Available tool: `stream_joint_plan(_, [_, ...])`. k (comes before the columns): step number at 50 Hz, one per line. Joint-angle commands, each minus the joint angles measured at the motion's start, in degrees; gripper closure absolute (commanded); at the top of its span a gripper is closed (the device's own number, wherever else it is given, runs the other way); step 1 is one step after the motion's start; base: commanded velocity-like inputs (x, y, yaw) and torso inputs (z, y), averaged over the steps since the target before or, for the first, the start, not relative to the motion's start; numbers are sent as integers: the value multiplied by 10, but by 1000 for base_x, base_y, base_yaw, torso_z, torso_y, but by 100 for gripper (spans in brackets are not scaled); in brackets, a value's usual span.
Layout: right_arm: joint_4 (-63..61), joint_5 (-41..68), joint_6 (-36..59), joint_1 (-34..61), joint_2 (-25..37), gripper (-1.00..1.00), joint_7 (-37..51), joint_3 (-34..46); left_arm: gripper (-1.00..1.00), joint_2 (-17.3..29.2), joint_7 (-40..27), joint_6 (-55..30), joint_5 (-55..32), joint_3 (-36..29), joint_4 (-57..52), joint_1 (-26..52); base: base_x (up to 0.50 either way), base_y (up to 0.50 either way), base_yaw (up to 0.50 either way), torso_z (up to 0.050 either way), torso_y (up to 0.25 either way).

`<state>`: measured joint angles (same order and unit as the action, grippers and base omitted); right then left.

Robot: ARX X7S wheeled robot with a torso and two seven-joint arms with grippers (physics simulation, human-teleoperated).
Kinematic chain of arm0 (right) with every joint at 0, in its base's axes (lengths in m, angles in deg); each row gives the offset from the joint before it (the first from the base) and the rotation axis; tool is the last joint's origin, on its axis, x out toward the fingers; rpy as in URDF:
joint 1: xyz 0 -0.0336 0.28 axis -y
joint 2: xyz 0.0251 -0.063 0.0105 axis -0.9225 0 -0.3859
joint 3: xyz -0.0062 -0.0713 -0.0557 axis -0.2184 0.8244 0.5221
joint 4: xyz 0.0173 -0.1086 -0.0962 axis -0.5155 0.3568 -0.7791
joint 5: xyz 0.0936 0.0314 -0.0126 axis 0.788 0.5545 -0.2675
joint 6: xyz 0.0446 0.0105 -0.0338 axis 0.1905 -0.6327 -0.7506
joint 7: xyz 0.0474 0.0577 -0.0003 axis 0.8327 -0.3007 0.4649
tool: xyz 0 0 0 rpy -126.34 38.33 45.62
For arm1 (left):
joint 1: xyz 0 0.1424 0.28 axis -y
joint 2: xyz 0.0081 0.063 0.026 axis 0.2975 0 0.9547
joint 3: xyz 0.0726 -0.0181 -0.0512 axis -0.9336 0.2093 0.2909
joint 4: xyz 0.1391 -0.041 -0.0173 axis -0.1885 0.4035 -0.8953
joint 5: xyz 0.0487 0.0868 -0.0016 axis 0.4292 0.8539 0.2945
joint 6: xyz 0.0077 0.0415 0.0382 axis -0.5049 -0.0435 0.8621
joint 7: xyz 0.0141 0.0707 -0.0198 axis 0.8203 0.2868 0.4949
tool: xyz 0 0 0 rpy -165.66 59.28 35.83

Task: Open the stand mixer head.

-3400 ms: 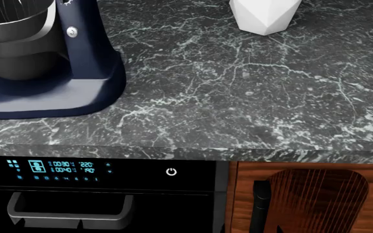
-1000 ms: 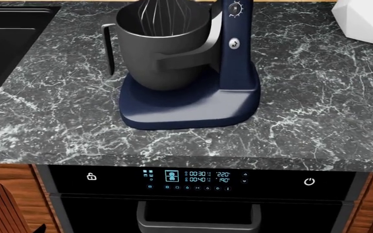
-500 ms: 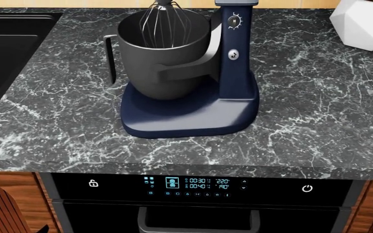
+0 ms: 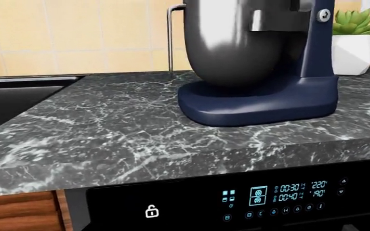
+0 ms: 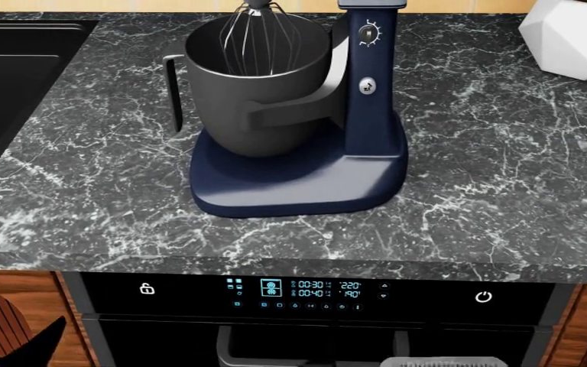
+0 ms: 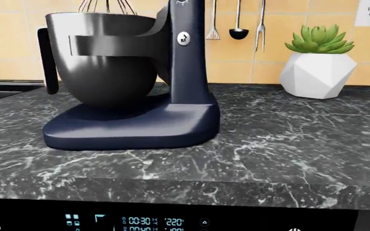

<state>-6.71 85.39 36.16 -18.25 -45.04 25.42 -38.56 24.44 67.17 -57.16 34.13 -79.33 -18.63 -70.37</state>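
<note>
The stand mixer head is out of view above the top edge of every view. Below it I see the wire whisk (image 5: pixel 263 34) hanging in the dark grey handled bowl (image 5: pixel 257 92), the navy column (image 5: pixel 370 84) with its dial and knob, and the navy base (image 5: pixel 293 180). Both wrist views look at the bowl (image 4: pixel 236 43) (image 6: pixel 108 62) and column (image 4: pixel 317 43) (image 6: pixel 188 57) from counter-edge height. A dark pointed gripper fingertip (image 5: pixel 28 344) and a grey ribbed part (image 5: pixel 442 361) poke in at the head view's bottom edge.
The mixer stands on a black marble counter (image 5: pixel 497 191). A black sink (image 5: pixel 8 84) lies to its left and a white faceted pot (image 5: pixel 574 34) with a succulent to its right. The oven control panel (image 5: pixel 304 289) is under the counter edge. Utensils (image 6: pixel 238 19) hang on the tiled wall.
The head view swung until the mixer sat at centre, then held still. In the last half second the dark pointed part and the grey ribbed part rose into the bottom edge.
</note>
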Motion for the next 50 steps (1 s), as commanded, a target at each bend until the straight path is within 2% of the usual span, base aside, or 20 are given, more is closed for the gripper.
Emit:
stream_joint_plan(1, [-214, 37, 157, 75, 20, -100, 30, -30, -100, 26, -35, -212, -81, 51, -197, 88, 0, 0, 0, 0, 0])
stream_joint_plan(2, [-224, 55, 173, 83, 21, -100, 25, -37, -100, 31, -42, -215, -67, 44, -205, 95, 0, 0, 0, 0, 0])
stream_joint_plan(10, [-305, 70, 267, 170, 30, -100, 50, -47, -100, 32, -78, -340, -147, 102, -306, 182, 0, 0, 0, 0, 0])
stream_joint_plan(16, [-298, 61, 279, 193, 33, -100, 54, -32, -100, 24, -84, -353, -173, 122, -317, 197, 0, 0, 0, 0, 0])
stream_joint_plan(22, [-294, 86, 298, 229, 18, -100, 60, -58, -100, 25, -98, -387, -190, 134, -320, 232, 0, 0, 0, 0, 0])
stream_joint_plan(25, [-296, 102, 306, 238, 13, -100, 60, -72, -100, 20, -101, -389, -200, 147, -312, 234, 0, 0, 0, 0, 0])
stream_joint_plan(29, [-273, 114, 272, 218, 8, -100, 56, -110, -100, 22, -96, -362, -180, 142, -284, 221, 0, 0, 0, 0, 0])
stream_joint_plan(34, [-264, 93, 271, 220, 21, -100, 58, -85, -100, 24, -94, -356, -177, 137, -279, 215, 0, 0, 0, 0, 0])
stream_joint_plan(50, [-244, 88, 259, 217, 25, -100, 60, -75, -100, 27, -99, -356, -182, 137, -278, 215, 0, 0, 0, 0, 0])
